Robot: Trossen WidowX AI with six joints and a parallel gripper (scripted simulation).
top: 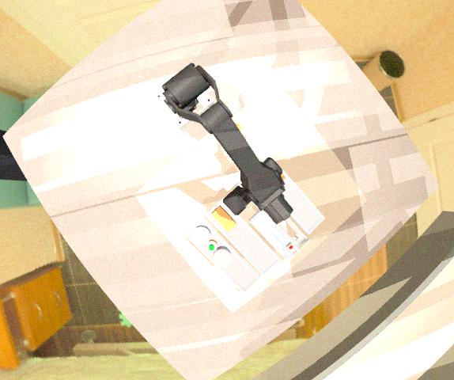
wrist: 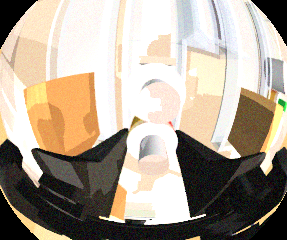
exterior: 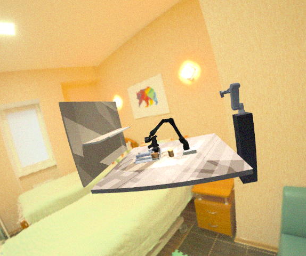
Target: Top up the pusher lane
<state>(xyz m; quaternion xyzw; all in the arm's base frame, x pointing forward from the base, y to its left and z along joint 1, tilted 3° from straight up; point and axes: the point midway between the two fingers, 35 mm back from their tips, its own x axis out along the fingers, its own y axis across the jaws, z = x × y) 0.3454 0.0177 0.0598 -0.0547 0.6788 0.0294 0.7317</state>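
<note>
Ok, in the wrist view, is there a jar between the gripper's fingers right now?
Yes, a pale jar sits clamped between the dark fingers of the gripper, with a second jar just ahead of it.

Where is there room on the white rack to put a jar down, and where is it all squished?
The middle lane is bare past the orange block. The far-left lane is bare beyond the two white jars. It is crowded in the lane where the hand grips a jar.

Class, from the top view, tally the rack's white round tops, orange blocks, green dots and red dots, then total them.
White round tops: 2
Orange blocks: 1
Green dots: 1
Red dots: 1
Total: 5
</note>
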